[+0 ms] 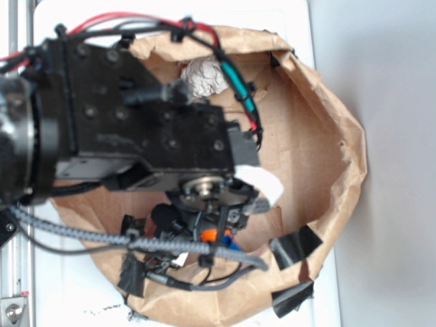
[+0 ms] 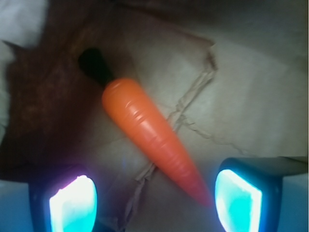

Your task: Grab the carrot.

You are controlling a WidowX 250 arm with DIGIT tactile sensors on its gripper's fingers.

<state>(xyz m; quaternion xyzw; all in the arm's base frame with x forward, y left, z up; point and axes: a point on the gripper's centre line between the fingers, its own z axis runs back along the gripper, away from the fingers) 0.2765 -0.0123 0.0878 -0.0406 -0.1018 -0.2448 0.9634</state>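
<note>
Carrot (image 2: 149,137) lies on crumpled brown paper (image 2: 241,111) between the spread-apart gripper (image 2: 155,198), paper ball (image 1: 204,76) well apart.

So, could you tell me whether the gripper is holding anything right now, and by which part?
Nothing is held. The gripper is open above the brown paper, and the carrot lies free on it, its tip between the fingers, apparently untouched.

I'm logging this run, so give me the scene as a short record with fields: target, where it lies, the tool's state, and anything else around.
target: carrot, orange with dark stem
pose: lying diagonal on brown paper, stem up-left, tip down-right in the wrist view
tool: open, fingers either side of the carrot's tip, not touching it
grasp: not yet made
other: crumpled paper ball at the far edge of the paper in the exterior view
carrot in exterior view: hidden by the arm
</note>
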